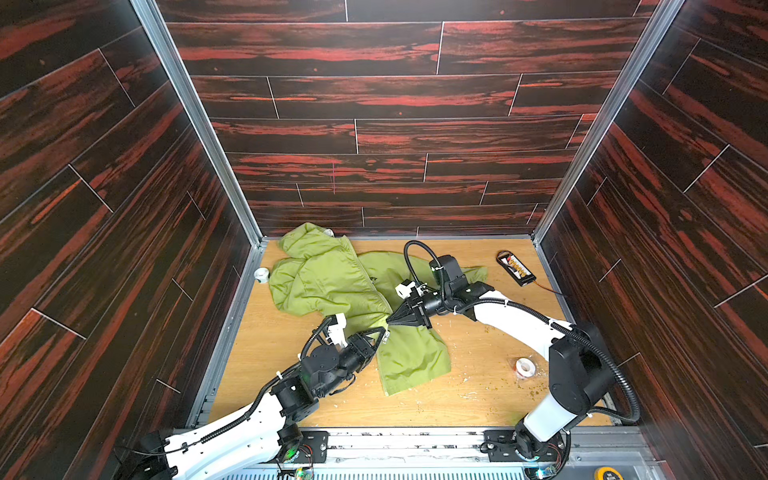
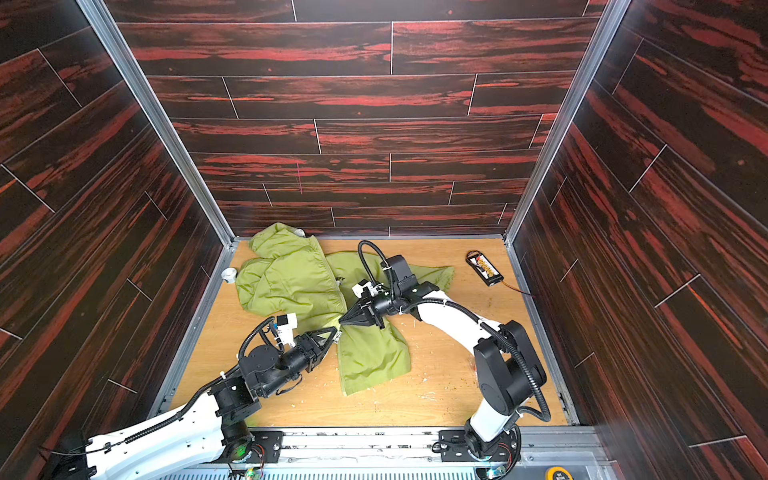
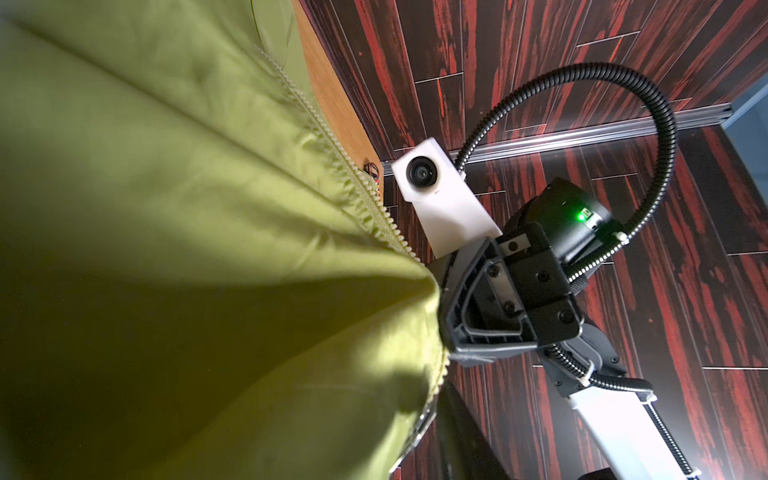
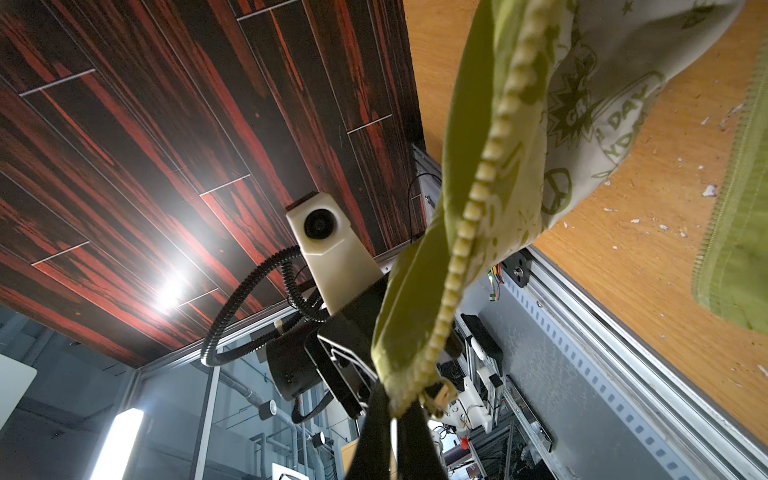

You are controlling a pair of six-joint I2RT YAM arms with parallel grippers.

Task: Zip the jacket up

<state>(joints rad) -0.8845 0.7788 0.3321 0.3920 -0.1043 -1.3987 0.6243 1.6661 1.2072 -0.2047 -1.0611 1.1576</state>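
Lime-green and thin, the soft hooded jacket (image 1: 332, 282) lies on the light brown wooden bench (image 1: 457, 399). Its hood is up by the back left corner and its bottom part is nearer the robot. In the right wrist view you can see the white lining with drawings (image 4: 602, 104) inside.

The black right fingers (image 1: 401, 318) are squeezed tight together on the jacket, just beside the pale toothed zipper (image 4: 469, 216). They pinch a bunch of cloth and hold it up off the bench. I think they do this to pull the cloth tight, so the zipper runs straight.

The black left fingers (image 1: 365, 338) point at the same spot from the other side, very near the right ones. The small zipper slider (image 4: 436, 395) hangs right there between them. The cloth hides the tips, so I cannot tell if the left fingers grip the slider or stand a little apart. I think they are there to pull the slider along the teeth.

One row of teeth hangs alone, well apart from the other green edge (image 4: 731, 199). So most of the zipping looks not done yet.
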